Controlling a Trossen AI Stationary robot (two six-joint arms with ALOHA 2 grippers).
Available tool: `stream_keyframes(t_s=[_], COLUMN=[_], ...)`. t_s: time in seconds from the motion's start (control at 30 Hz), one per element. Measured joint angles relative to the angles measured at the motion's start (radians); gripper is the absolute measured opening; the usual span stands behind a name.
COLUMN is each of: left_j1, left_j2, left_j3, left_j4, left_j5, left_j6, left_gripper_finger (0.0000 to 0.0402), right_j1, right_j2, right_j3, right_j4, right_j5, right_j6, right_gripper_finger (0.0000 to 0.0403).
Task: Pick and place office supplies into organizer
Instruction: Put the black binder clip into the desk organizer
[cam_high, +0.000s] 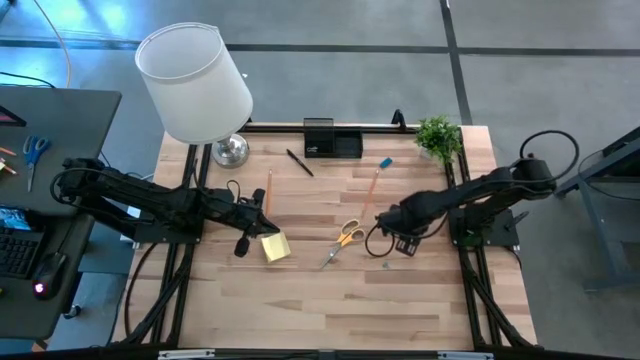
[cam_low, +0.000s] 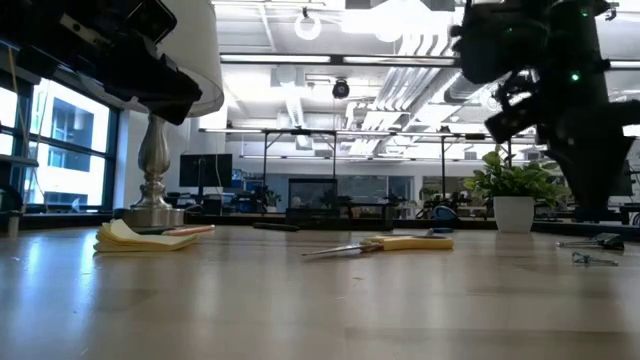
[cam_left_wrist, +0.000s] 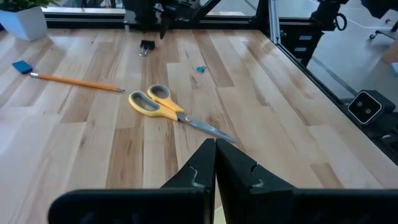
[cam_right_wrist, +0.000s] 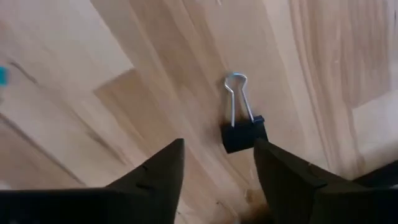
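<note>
2 grippers are over the wooden table, and we describe each one. The right gripper hangs low above the wood with its fingers spread, and a small black binder clip lies on the table just ahead of the tips, near the gap between them but not touched. The left gripper has its fingers pressed together and holds nothing; the yellow sticky-note pad lies just beside it, and the yellow-handled scissors lie further ahead of it. Beyond the scissors we see 1 orange pencil and a small blue eraser. The black organizer stands at the far edge of the table, well apart from both grippers.
</note>
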Motion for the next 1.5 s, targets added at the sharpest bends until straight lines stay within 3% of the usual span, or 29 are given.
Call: stream_keyframes(t_s=[0.23,0.83,1.23,1.5], left_j1=[0.0,0.0,0.0,0.0], left_j2=[0.0,0.0,0.0,0.0], left_j3=[0.0,0.0,0.0,0.0], left_j4=[-0.004,-0.007,-0.02,-0.021], left_j5=[0.0,0.001,0.008,0.008], left_j6=[0.0,0.0,0.008,0.008], left_gripper_finger=[0.0001,0.0001,0.0001,0.0001], right_j1=[0.001,0.0,-0.001,-0.001], right_j2=[0.0,0.001,-0.001,0.0], right_j3=[-0.084,-0.155,-0.18,-0.181], right_j4=[0.015,0.161,0.187,0.186], right_j5=[0.02,0.145,0.113,0.025], right_j6=[-0.005,-0.154,-0.137,-0.09], right_gripper_finger=[0.0236,0.0239,0.0239,0.0232])
